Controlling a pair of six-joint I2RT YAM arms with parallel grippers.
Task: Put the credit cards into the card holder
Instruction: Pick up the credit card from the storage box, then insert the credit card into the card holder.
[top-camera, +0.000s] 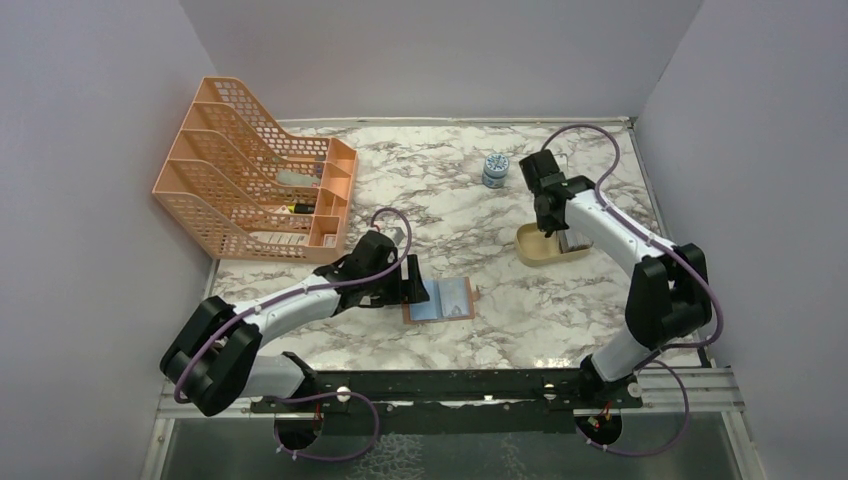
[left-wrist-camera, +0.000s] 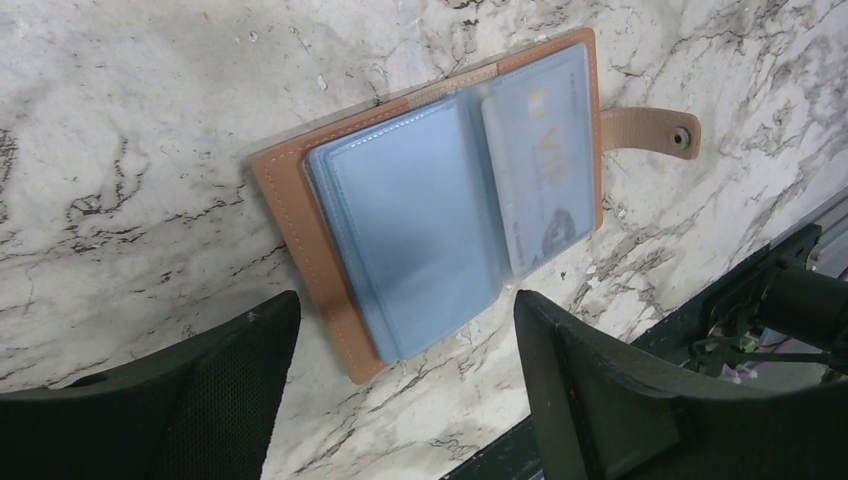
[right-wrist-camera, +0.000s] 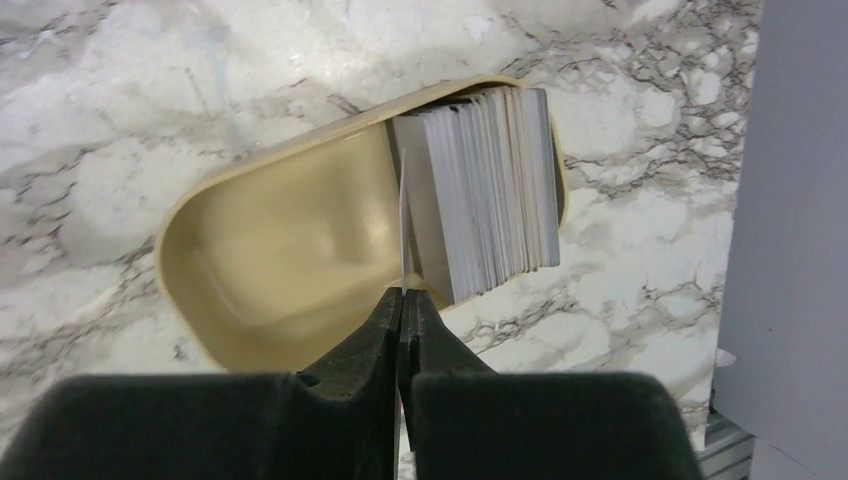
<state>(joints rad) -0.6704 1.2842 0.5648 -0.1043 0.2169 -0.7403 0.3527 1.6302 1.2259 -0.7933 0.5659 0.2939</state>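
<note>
card holder (top-camera: 440, 299): lies open on the marble table (top-camera: 560, 320), clear sleeves up, strap out to one side

filed card (left-wrist-camera: 535, 165): in the right-hand sleeve; the left-hand sleeves look empty

left gripper (left-wrist-camera: 405, 300): fingers spread wide, holding nothing, hovering at the holder's near edge

right gripper (right-wrist-camera: 403, 298): pressed together on one pinched card (right-wrist-camera: 402, 220), held on edge over the beige tray (right-wrist-camera: 260, 270); cannot tell if it is clear of the tray

stack of cards (right-wrist-camera: 490, 190): upright at one end of the tray, well apart from the holder

progress: early by the look of it; one card filed, one gripped, the stack left to move
</note>
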